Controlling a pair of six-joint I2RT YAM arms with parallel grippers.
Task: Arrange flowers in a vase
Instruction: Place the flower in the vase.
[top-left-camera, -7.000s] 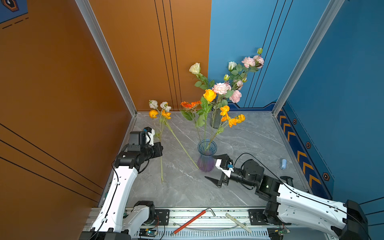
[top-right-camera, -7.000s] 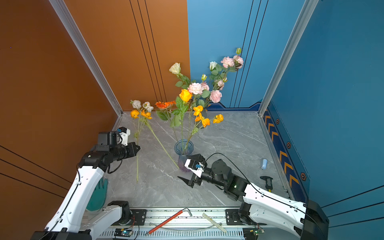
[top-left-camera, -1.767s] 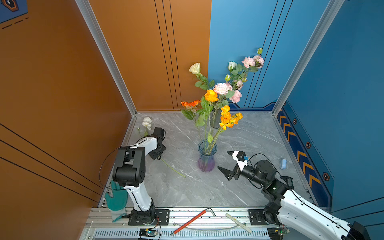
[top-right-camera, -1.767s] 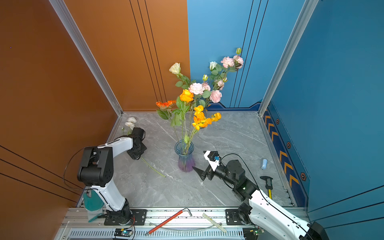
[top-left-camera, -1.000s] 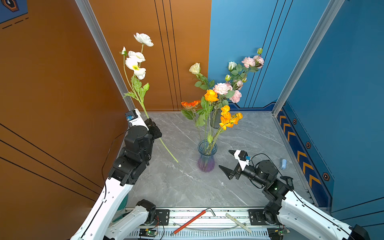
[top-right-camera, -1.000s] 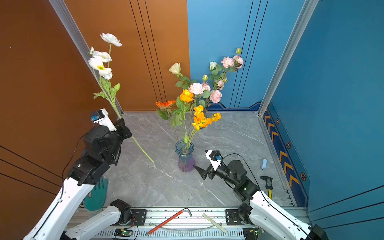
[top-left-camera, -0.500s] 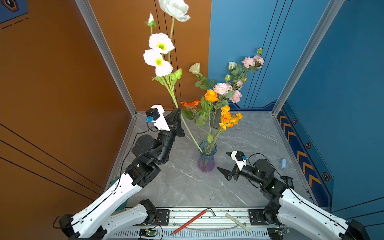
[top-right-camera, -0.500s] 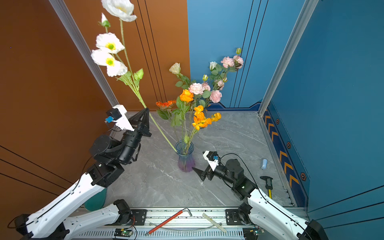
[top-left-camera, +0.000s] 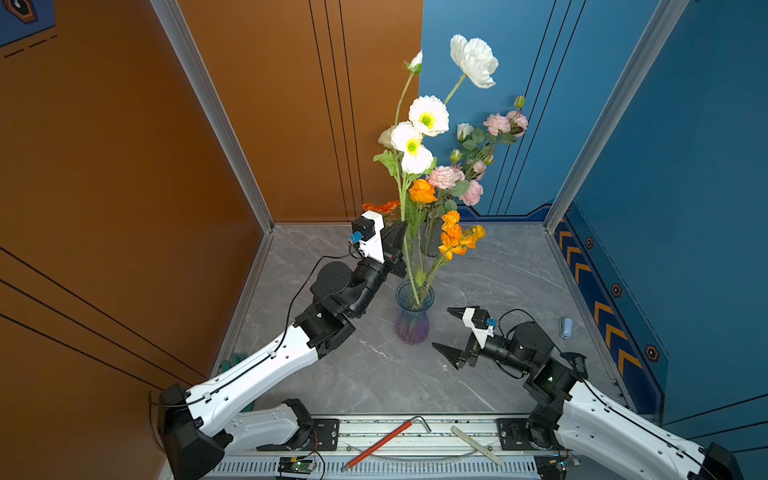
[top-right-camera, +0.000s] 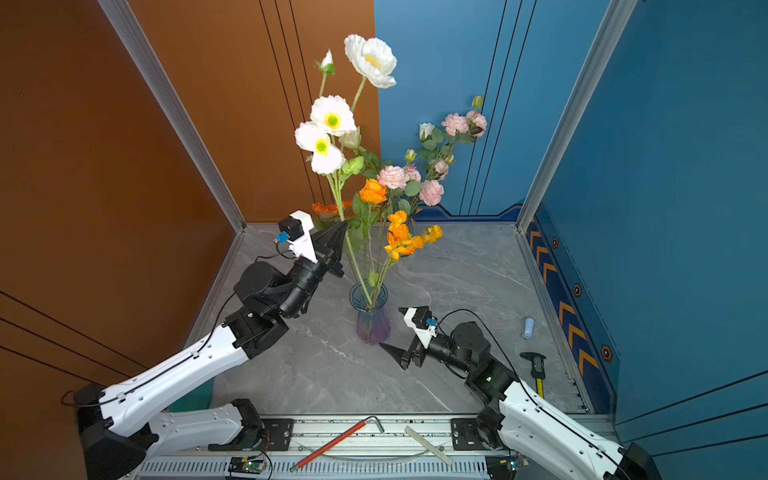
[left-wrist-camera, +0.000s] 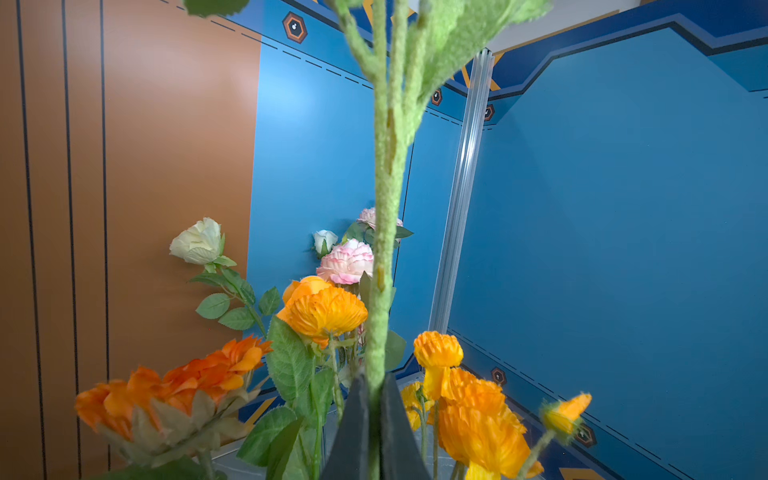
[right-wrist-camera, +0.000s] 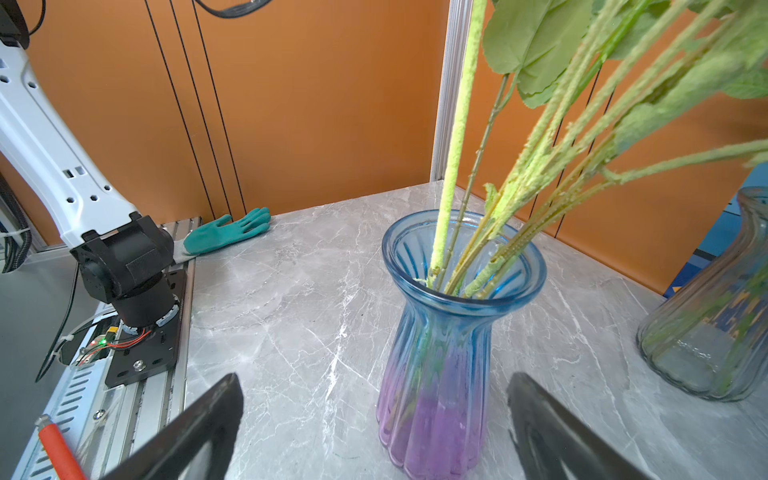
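At the centre of a top view, the left tool is clamped on a white-bloomed stem whose foot sits in the vase with the other flowers. Lower right, the right tool gapes wide, empty.

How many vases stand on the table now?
2. A blue-purple vase stands in the middle; a clear vase stands behind it, partly hidden by flowers in both top views. No other shows.

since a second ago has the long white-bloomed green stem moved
Yes: the white-bloomed stem in the left gripper went from beside the orange wall to the blue-purple glass vase, end now inside.
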